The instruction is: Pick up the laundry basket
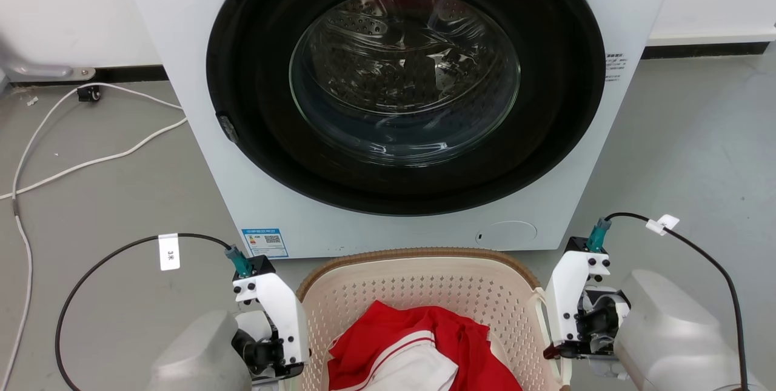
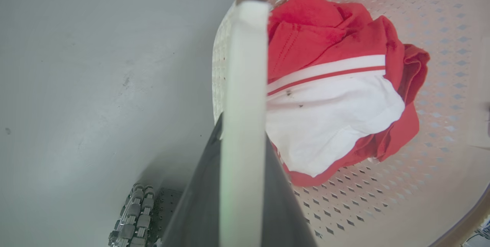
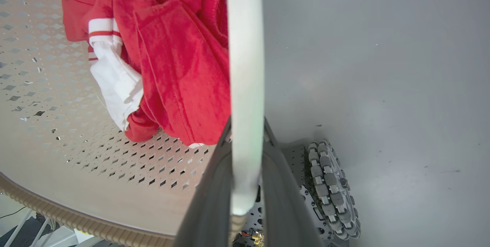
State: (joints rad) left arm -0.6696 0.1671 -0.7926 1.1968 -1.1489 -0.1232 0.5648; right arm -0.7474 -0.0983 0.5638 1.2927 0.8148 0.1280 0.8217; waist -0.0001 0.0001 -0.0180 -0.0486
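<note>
Laundry basket (image 1: 418, 287): near centre, just in front of washing machine (image 1: 182, 45) and narrower than it. Cream perforated walls, brown woven-look rim. Base touching grey floor (image 1: 91, 215) or not: cannot tell. Inside, on the perforated bottom, a bunched red-and-white garment (image 1: 418, 342).

Left handle (image 2: 245, 67): white strip between the two dark fingers (image 2: 199, 201) of left hand (image 2: 244, 128). One finger pressed against each side, clamped on it. Right handle (image 3: 245, 48): same arrangement, right hand (image 3: 247, 124) closed tight on the strip.

Head view: hands flanking the basket, one just beside the rim on the left, one on the right. Black cable with white tag at each wrist.

Farther out: round glass door (image 1: 405, 76) in a dark ring, steel drum behind the glass. Blue sticker (image 1: 265, 242) low on the machine's front, left. White cable (image 1: 91, 163) loose across the floor, far left. Roller wheel (image 3: 333, 193) of the robot's base on the floor beside the right hand's fingers.
</note>
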